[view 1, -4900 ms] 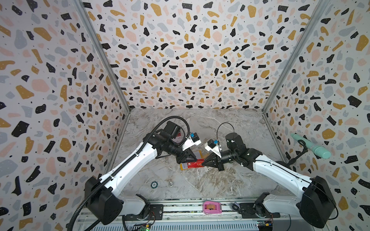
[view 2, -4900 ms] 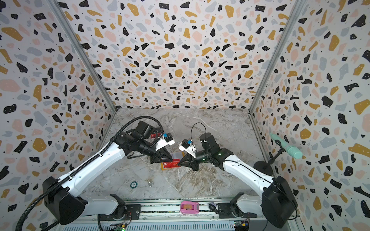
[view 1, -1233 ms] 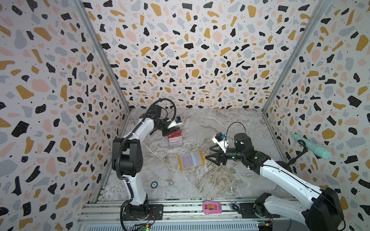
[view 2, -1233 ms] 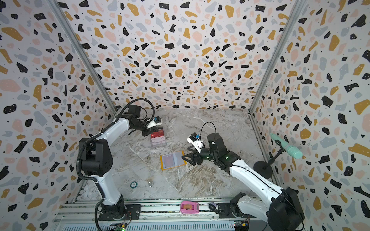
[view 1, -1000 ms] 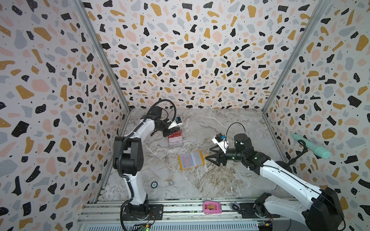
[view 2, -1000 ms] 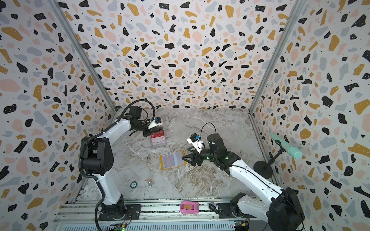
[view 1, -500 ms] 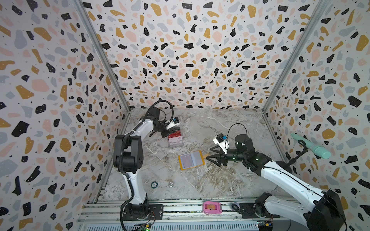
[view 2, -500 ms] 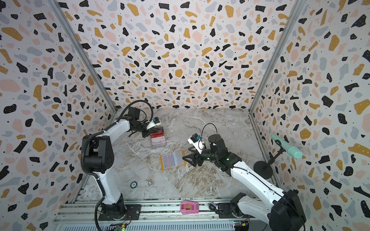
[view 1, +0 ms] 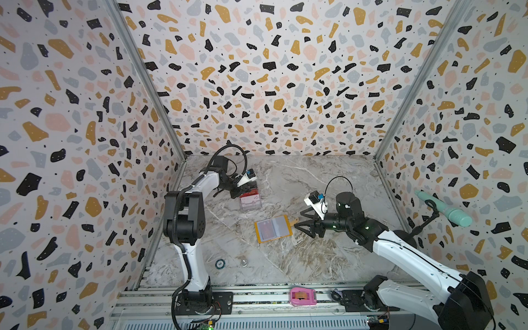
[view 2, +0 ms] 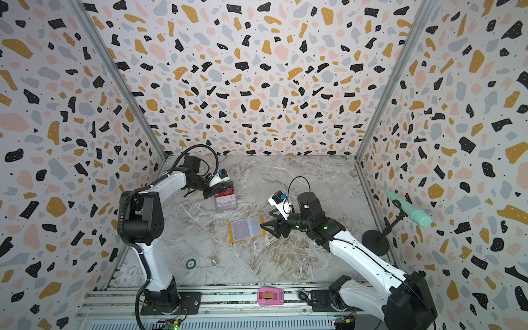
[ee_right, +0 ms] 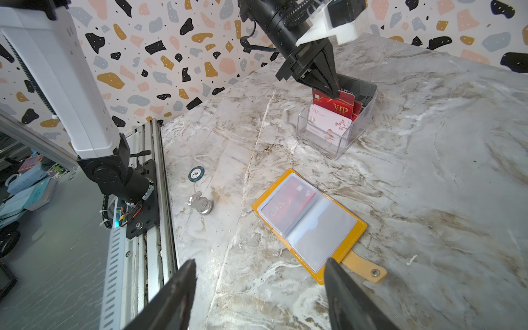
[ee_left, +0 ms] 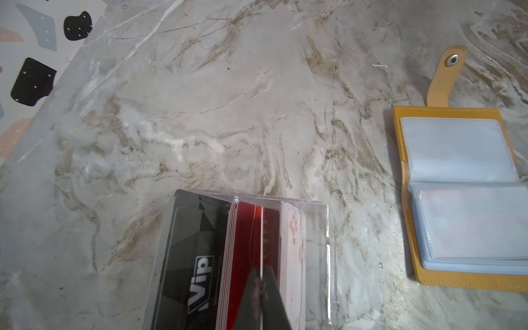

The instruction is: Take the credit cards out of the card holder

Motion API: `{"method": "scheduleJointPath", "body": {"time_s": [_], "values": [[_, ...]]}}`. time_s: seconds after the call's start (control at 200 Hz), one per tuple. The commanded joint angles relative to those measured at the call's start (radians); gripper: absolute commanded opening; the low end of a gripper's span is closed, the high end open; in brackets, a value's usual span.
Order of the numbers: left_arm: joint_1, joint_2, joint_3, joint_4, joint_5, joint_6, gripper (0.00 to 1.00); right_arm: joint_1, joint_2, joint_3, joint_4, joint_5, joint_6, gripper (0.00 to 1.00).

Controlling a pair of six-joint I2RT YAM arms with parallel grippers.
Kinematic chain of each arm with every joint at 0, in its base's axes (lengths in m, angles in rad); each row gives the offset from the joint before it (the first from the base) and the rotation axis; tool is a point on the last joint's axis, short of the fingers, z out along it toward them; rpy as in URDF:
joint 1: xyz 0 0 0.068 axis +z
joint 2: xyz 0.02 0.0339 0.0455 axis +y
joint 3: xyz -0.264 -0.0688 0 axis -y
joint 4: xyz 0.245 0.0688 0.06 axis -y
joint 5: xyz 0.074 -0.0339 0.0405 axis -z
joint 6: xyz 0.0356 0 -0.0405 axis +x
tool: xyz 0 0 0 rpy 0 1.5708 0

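Note:
The mustard-yellow card holder [view 1: 273,228] [ee_right: 341,243] lies open on the marble floor, its snap tab pointing at my right gripper. A reddish credit card [ee_right: 288,205] shows through one clear sleeve. My right gripper [view 1: 303,221] [ee_right: 258,263] hovers open just beside the tab and holds nothing. At the back left my left gripper [view 1: 243,191] [ee_left: 261,278] is shut on a dark red VIP card [ee_right: 334,104], which stands in the middle tier of a clear acrylic stand [ee_right: 343,145]. A white floral card [ee_right: 328,125] fills the front tier.
Black VIP cards [ee_left: 194,251] sit in the stand's rear tier. A poker chip [view 1: 219,263] and a small metal piece [view 1: 243,263] lie near the front left. A pink tape dispenser [view 1: 303,297] rests on the front rail. A teal microphone [view 1: 441,208] is held on a black stand at the table's right side.
Five seconds ago both grippers met at the card holder with a red card. The left has since carried that card back left to the stand. Over the last second the left gripper moves slightly down.

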Motion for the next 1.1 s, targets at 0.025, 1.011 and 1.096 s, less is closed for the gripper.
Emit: {"method": "scheduleJointPath", "body": {"time_s": [0.025, 1.011, 1.096], "values": [[0.003, 0.022, 0.0, -0.013, 0.018, -0.005, 0.01, -0.004, -0.029, -0.009, 0.009, 0.006, 0.01, 0.71], [0.003, 0.022, 0.009, 0.062, 0.002, -0.171, 0.26, -0.004, -0.032, -0.015, 0.017, 0.018, 0.012, 0.71], [0.002, 0.014, 0.015, 0.064, 0.001, -0.198, 0.29, -0.004, -0.028, -0.014, 0.017, 0.019, 0.012, 0.71]]}}
